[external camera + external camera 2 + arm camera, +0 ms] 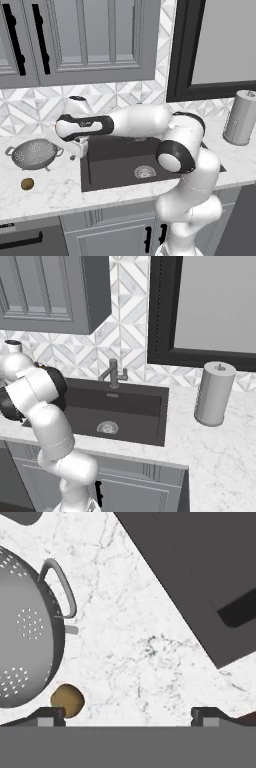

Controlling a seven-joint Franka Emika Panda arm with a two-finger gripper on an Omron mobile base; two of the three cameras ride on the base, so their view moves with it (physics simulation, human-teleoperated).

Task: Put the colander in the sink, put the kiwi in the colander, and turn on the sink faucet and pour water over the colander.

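I am hovering my gripper (128,714) released; colander (34,153) and kiwi (27,184) are sitting on the bench (55,192), nothing done.

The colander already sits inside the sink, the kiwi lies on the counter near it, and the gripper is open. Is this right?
Not quite. In the left base view the colander stands on the counter, left of the sink, not inside it. The kiwi does lie on the counter near it, and the gripper is open.
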